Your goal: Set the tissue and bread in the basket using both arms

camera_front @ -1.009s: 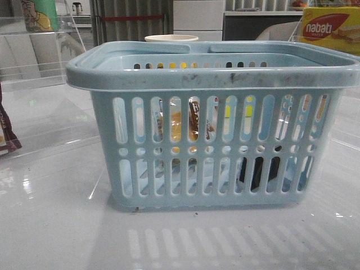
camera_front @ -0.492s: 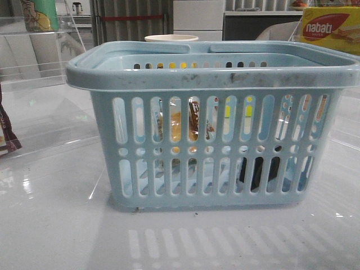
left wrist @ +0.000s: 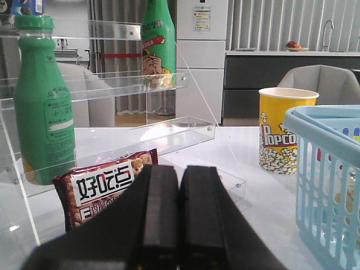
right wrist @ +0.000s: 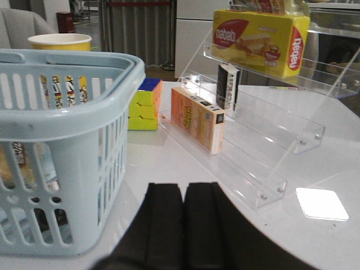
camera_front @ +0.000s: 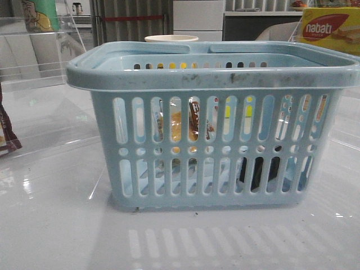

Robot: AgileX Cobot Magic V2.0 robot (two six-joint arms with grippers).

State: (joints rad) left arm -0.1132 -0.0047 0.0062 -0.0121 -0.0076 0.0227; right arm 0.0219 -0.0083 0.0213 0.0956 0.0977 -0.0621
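- the left gripper (left wrist: 179, 216) is seen pressed fully together, nothing held, near a dark snack bag (left wrist: 104, 188) under a clear shelf (left wrist: 112, 84) with a green bottle (left wrist: 42, 107).
- the basket (camera_front: 214, 73) is set at mid-table in the front view; through its slots the bread (camera_front: 177, 126) is seen at 10 o'clock of its centre and the tissue (camera_front: 259, 169) low at 4 o'clock.
- the right gripper (right wrist: 183, 225) is likewise closed and empty, beside the basket, with the nabati box (right wrist: 259, 39) at 1 o'clock.

The basket's (camera_front: 214, 121) slotted wall half hides the bread (camera_front: 176, 126) and the dark tissue (camera_front: 260, 169) inside.
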